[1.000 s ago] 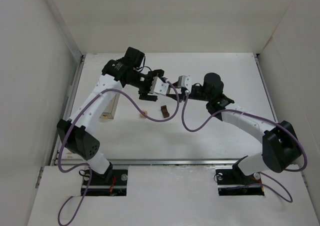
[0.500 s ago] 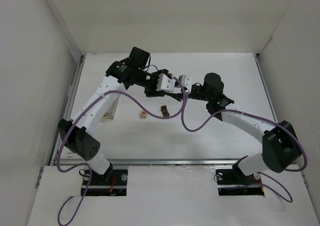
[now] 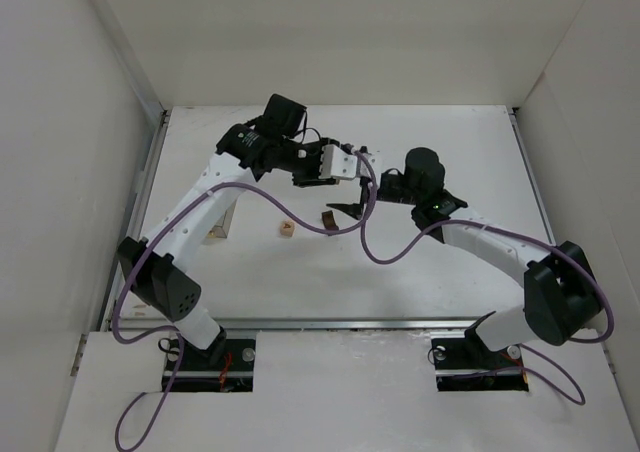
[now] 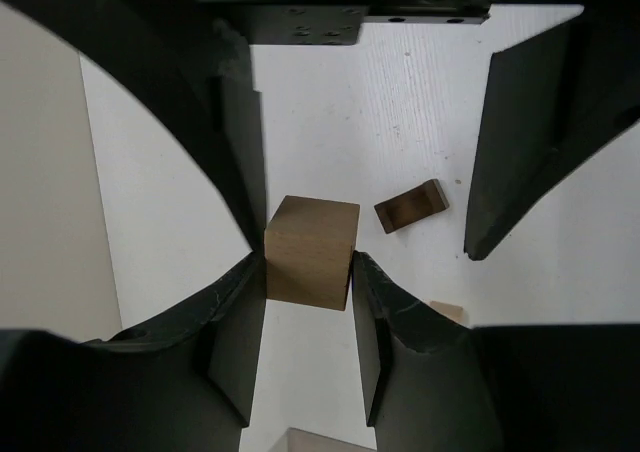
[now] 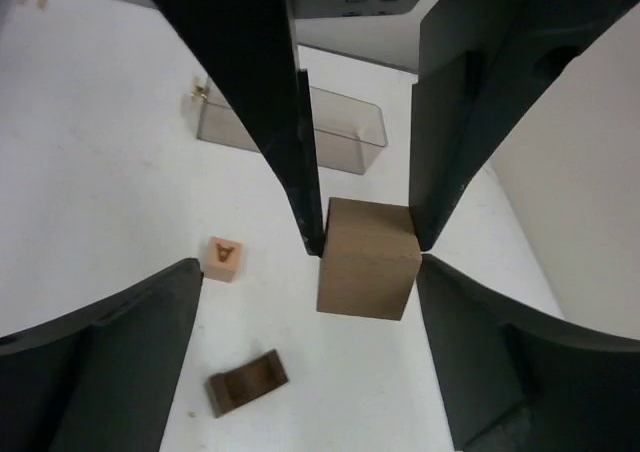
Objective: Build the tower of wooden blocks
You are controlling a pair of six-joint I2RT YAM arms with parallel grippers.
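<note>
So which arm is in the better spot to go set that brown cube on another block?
Probably left. The left gripper is clamped on the brown cube, while the right gripper stands open around it, gripping nothing. The tan block and dark block lie on the table nearby.

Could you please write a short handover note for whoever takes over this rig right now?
Left gripper: shut on the brown cube, held in the air.
Right gripper: open, fingers either side of that cube, not gripping.
On the table: tan lettered cube and dark brown block, apart; clear box farther off.
Done: nothing stacked.
Left: the whole tower.
</note>
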